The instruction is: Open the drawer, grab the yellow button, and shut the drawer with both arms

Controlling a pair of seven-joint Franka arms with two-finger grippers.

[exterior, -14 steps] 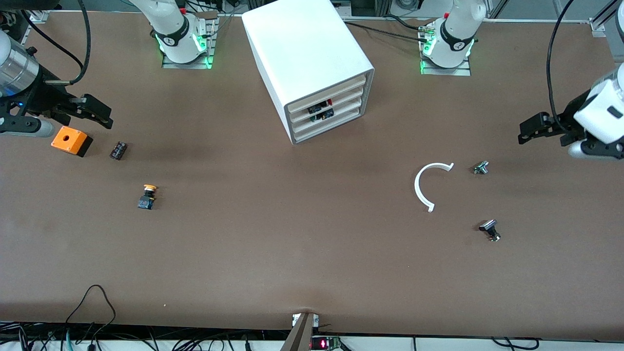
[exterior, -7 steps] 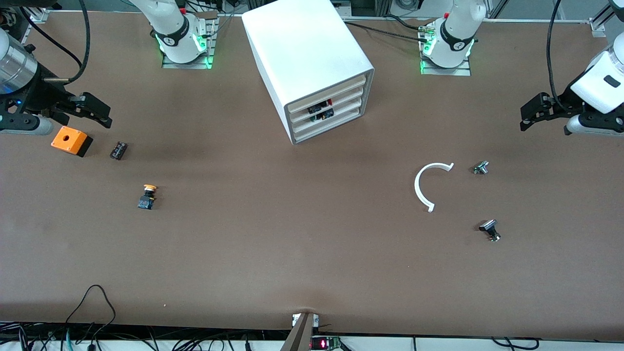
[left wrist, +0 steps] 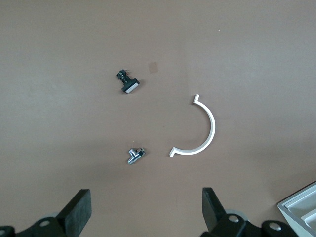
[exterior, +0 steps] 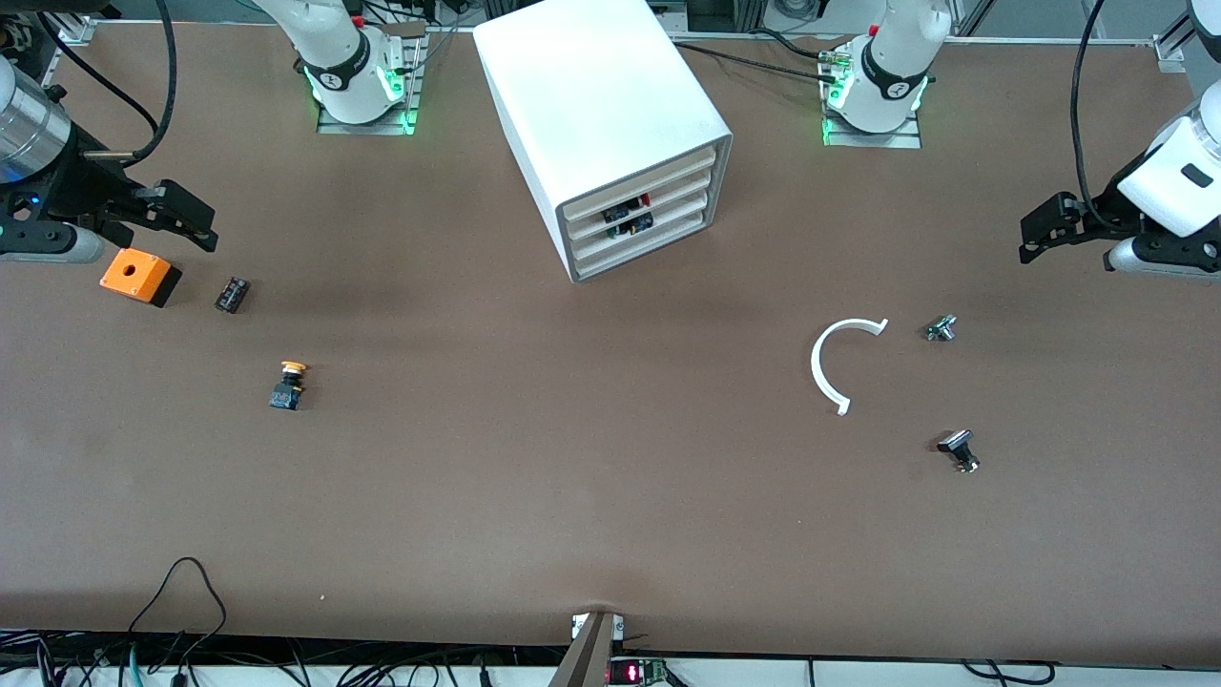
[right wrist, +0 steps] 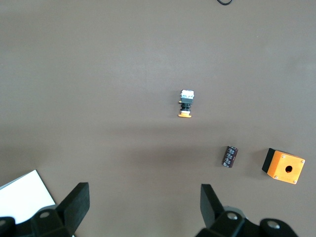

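The white box cabinet stands mid-table near the robots' bases, with all four cream-fronted drawers pushed in. The button, with a yellow-orange cap and black body, lies on the table toward the right arm's end; it also shows in the right wrist view. My right gripper is open and empty over the table beside an orange box; its own view shows the gripper wide open. My left gripper is open and empty over bare table at the left arm's end, and its own view shows it open.
An orange box with a hole and a small black part lie near the right gripper. A white C-shaped ring, a silver part and a black-and-silver part lie toward the left arm's end.
The left gripper has drawn back toward the bases' side of the table. The right gripper has stayed where it was. Nothing on the table has moved.
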